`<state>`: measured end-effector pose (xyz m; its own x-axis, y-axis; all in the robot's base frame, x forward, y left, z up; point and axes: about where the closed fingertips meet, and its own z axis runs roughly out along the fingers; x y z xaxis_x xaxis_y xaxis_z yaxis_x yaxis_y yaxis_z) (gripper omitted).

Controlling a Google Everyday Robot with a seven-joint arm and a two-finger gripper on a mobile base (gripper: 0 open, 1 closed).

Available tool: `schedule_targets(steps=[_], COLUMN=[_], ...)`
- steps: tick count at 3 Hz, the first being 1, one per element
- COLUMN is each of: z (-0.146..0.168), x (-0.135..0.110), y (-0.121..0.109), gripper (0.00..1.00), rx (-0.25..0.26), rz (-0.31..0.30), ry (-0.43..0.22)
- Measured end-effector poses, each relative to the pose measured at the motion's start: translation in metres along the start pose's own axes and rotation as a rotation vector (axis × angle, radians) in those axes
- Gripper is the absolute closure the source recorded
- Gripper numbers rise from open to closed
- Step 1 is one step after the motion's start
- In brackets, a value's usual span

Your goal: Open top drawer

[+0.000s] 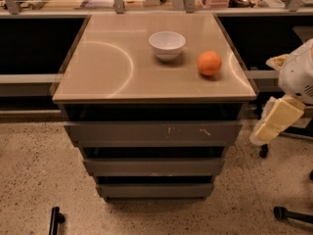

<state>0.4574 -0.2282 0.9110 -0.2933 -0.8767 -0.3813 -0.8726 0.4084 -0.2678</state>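
Observation:
The top drawer (pixel 146 133) is the widest grey-brown front of the cabinet, just under the tabletop, with pale scratch marks right of centre and a dark gap above it. Two narrower grey drawers (pixel 154 166) sit below it. My gripper (pixel 268 129), pale yellow on a white arm, hangs at the right of the view. It is well above the height of the top drawer and off to the right of it, touching nothing.
A white bowl (pixel 167 44) and an orange (pixel 209 63) rest on the beige tabletop (pixel 102 67). Dark shelving runs behind on both sides. Black chair casters (pixel 281 212) stand on the speckled floor at right, and a black object (pixel 55 219) at lower left.

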Motion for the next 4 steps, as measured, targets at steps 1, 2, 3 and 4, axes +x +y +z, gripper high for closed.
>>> schedule_targets(steps=[1,2,3,4], z=[0.010,0.062,0.109,0.109], x=[0.006,0.029,0.029,0.025], y=[0.004,0.032,0.031,0.011], gripper=[0.00,0.00,0.00,0.19], rx=[0.035,0.009,0.033,0.105], rz=[0.038,0.124,0.202,0.219], ry=[-0.045,-0.168,-0.302,-0.329])
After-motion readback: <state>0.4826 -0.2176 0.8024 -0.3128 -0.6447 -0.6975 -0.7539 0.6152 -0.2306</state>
